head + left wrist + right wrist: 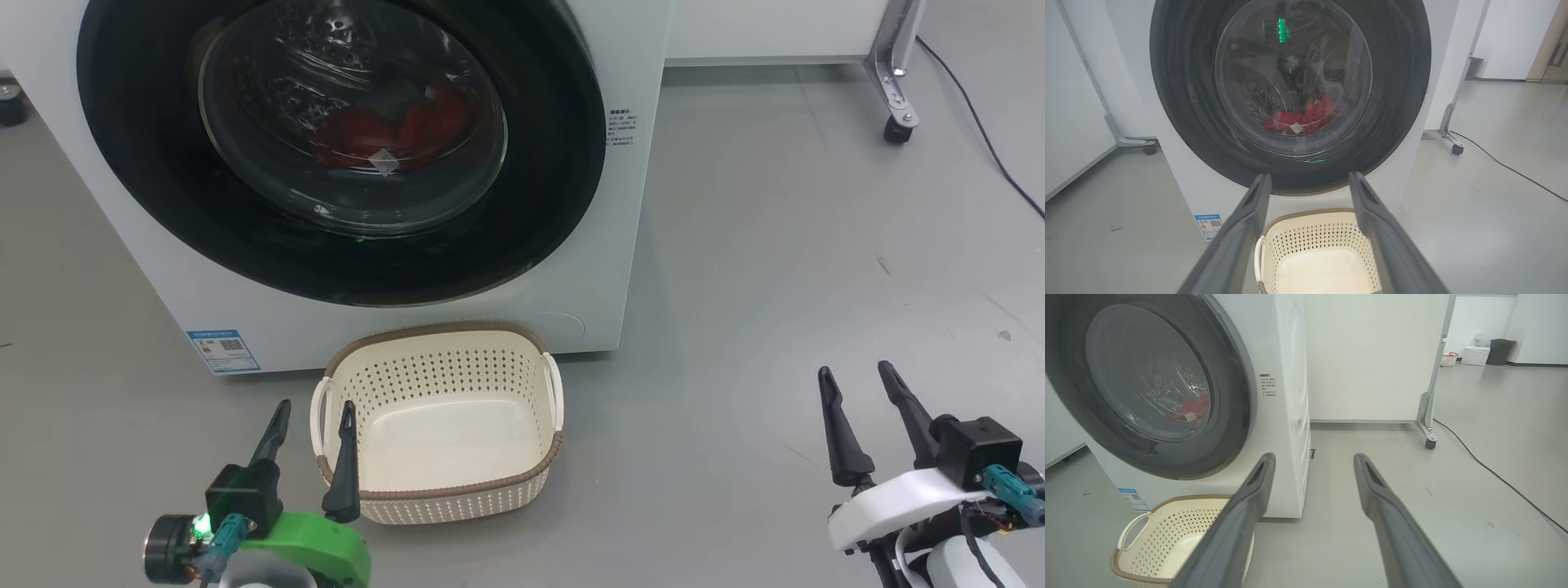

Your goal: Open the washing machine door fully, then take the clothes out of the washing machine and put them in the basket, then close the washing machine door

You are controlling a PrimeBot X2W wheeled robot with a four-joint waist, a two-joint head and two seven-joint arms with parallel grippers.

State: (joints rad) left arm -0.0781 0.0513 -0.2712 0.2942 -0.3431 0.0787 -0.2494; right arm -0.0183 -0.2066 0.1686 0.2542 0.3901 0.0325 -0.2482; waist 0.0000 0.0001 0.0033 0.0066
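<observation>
The white washing machine fills the upper left of the head view, its round black-rimmed door shut flat against the front. Red clothes with a white tag lie in the drum behind the glass; the left wrist view also shows the clothes there. On the floor just in front stands the cream basket, with nothing in it. My left gripper is open, low beside the basket's left handle. Far to the right over bare floor, my right gripper is open too, holding nothing.
A white panel on a metal caster leg stands behind the machine at the right, with a black cable trailing across the grey floor. A blue sticker marks the machine's lower left corner. A dark bin stands far off.
</observation>
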